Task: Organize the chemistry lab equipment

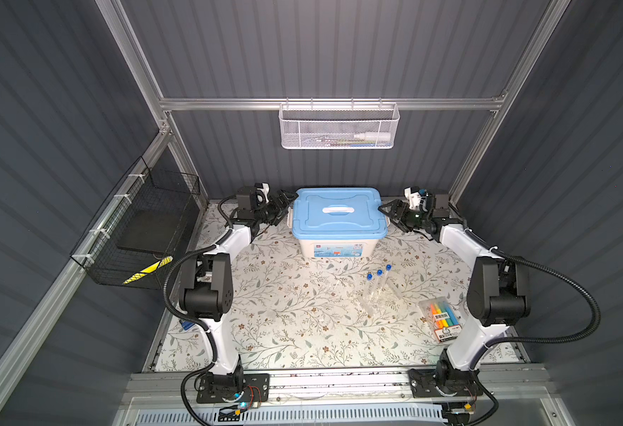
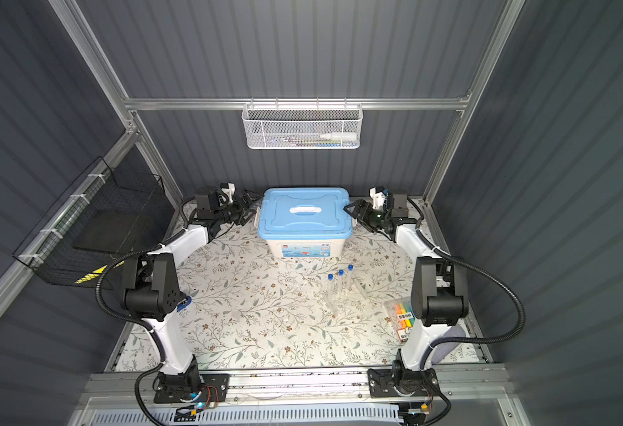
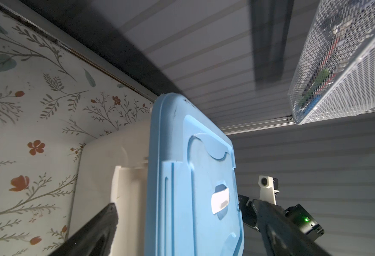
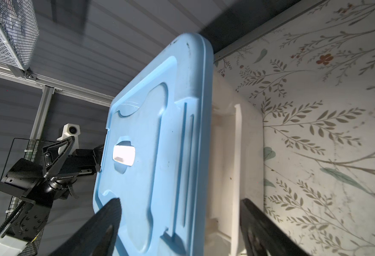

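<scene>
Left gripper (image 1: 287, 207) fingers (image 3: 97, 226) are sitting closest to the lens, spread wide and straddling one end of the blue lid (image 1: 337, 212) w/ the white latch (image 3: 126, 177) btwn them, pinching nothing. Right gripper (image 1: 390, 213) is doing the same at the opposite end, jaws apart, nothing held.

Risks, as I'm judging it: if one side is pulling before the other, the lid is going to tilt and jam, or the whole storage box (image 1: 334, 247) is going to skid. A forward skid is heading at the clear rack (image 1: 374, 300) w/ three test tubes (image 1: 379, 282) standing in it, just in front of the box. It's light and prob. tipping easily. A white bottle and some thin pieces are showing in the mesh basket.

Surface: floral mat (image 1: 284, 313), highlighter pack (image 1: 442, 319) lying near the right arm. Room: dark ribbed walls, alu frame, white mesh basket (image 1: 339, 125) hanging on the back rail, black wire basket (image 1: 144, 236) on the left wall.
</scene>
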Available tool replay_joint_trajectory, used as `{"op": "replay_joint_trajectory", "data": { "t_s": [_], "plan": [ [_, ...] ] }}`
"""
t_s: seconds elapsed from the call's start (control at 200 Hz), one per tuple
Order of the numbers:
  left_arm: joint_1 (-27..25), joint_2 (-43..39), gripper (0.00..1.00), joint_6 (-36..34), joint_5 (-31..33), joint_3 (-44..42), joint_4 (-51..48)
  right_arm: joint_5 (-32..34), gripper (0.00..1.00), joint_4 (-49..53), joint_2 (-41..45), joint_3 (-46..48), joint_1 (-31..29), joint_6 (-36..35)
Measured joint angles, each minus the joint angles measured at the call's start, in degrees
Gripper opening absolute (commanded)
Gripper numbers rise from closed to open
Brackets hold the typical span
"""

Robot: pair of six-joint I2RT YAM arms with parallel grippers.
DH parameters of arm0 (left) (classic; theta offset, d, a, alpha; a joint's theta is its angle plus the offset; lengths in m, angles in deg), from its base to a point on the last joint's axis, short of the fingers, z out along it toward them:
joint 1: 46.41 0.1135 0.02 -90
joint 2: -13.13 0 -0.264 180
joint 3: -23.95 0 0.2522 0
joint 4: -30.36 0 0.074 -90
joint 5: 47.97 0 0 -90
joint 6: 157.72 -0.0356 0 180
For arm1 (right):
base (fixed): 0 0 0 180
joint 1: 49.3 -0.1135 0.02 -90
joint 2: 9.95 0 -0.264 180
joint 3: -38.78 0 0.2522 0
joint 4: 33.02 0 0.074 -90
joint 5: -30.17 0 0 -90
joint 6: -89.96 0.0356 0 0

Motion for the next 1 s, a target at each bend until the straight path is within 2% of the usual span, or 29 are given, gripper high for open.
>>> {"op": "replay_joint_trajectory", "data": {
  "t_s": [0.485,1.0],
  "plan": [
    [0.00,-0.17,0.99,3.85,-0.39,-2.49,4.61,-0.98,0.82,-1.86,0.52,-0.07,-0.09,2.75],
    [-0.07,-0.35,0.99,4.02,-0.39,-3.13,5.44,-1.01,0.81,-2.25,1.55,-0.83,-1.25,3.56]
  ]
}}
